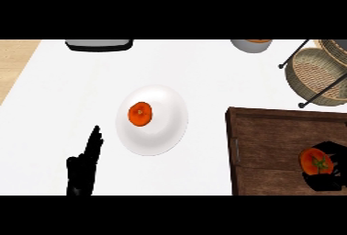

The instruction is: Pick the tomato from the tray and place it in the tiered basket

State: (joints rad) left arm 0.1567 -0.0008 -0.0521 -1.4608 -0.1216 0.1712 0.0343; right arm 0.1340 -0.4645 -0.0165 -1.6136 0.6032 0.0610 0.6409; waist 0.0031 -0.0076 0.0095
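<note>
Head view: tomato (315,161) sits over the near right part of the tray (271,133), with the right hand (324,182) wrapped round it. Black fingers (335,148) curl over the far side and more of the hand shows under the near side, so it's a closed grasp on the tomato. Can't tell if it's off the tray floor yet. Tiered basket (315,71) is just beyond the tray's far right corner, apart from it, with its dark wire frame facing the tray. Left hand (82,167) rests well left of the tray, fingers straight and pointing up, holding nothing. White plate (163,133) lies between that hand and the tray, with an orange round thing (140,114) on it, not the target. Risks as I see them: much of the tomato's top is uncovered, so it could roll out on lift. A low path could catch the tray's far wall or the basket's frame. Releasing short puts it on the counter.
</note>
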